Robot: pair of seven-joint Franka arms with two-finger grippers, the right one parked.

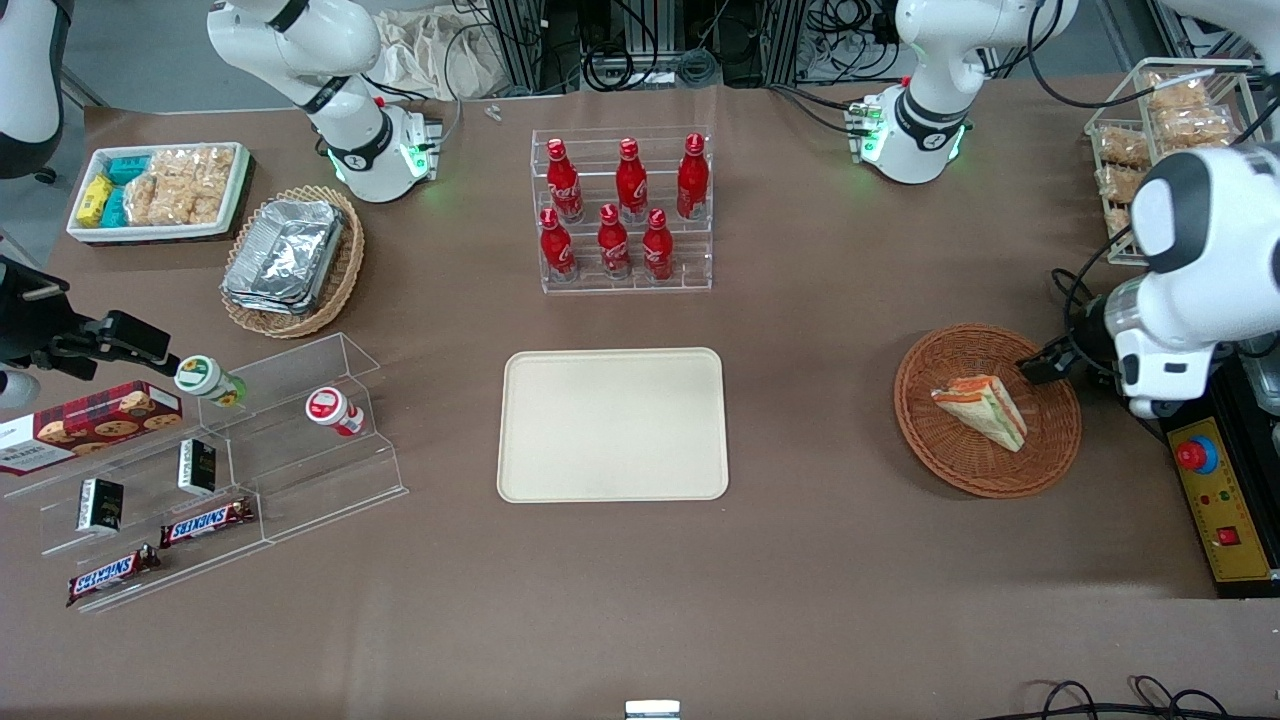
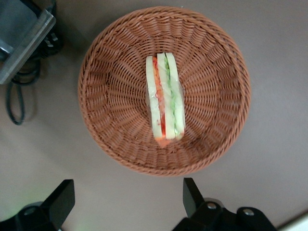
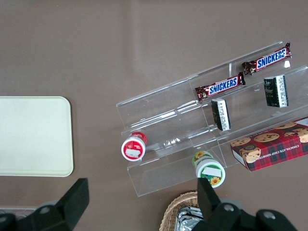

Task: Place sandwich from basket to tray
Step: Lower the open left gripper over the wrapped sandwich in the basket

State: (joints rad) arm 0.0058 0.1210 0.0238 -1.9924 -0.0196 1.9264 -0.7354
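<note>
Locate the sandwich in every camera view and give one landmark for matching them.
Front view: the sandwich lies in the basket, toward the working arm's end of the table; the end effector is open, well above the basket's rim.
Left wrist view: sandwich in the middle of the basket.
Right wrist view: not in it.
Shared landmark: the basket.

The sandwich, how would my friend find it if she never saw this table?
Look toward the working arm's end of the table for the round reddish-brown basket. The sandwich lies in it, a pale wedge with orange, red and green stripes, the only food there. The open claw hovers above.
</note>
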